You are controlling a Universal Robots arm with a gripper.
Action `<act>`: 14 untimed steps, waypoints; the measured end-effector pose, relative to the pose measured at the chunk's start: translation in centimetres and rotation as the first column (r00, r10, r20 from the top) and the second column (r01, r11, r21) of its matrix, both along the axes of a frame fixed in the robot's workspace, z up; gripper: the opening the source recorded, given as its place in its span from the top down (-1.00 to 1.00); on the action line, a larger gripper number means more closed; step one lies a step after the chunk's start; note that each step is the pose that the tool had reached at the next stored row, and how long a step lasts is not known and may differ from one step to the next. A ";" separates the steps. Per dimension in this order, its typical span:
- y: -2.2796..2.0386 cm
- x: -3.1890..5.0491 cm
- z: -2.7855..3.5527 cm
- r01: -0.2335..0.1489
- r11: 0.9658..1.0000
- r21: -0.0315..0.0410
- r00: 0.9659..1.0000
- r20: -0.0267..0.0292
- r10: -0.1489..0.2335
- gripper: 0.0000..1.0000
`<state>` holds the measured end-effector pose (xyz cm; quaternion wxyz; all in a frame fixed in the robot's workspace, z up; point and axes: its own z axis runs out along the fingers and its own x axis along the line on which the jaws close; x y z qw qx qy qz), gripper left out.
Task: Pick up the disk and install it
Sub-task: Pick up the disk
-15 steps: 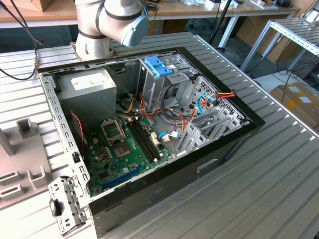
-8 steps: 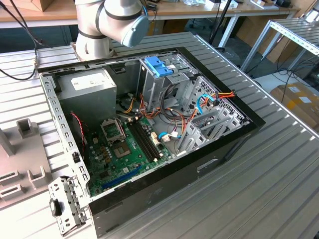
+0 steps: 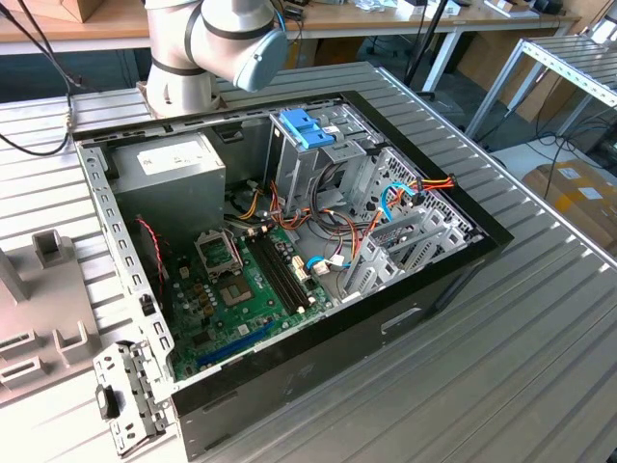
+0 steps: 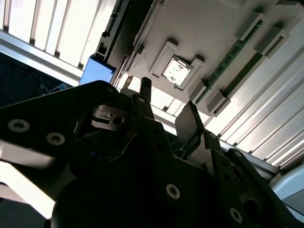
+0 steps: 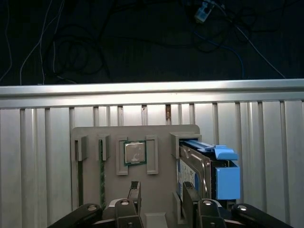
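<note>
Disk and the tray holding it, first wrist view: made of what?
Disk: body looks like bare metal, its silvery edge glinting; side rails look like matte light-blue plastic. Tray: probably plastic, flat beige-grey without glare, though painted metal can't be ruled out.

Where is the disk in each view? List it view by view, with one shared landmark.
First wrist view: disk stands on edge in the grey tray, beside the chip.
Second wrist view: disk at the tray's edge, blue rail showing.
Exterior view: tray at the exterior view's left edge.
Shared landmark: the tray.
</note>
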<state>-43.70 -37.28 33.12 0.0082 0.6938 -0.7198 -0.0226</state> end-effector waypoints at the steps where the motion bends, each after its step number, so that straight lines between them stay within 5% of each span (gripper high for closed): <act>1: 0.00 -0.02 -0.01 0.000 1.000 0.000 1.000 0.000 0.000 0.04; 14: 0.17 -0.37 -0.14 0.000 1.000 0.000 1.000 0.000 0.000 0.04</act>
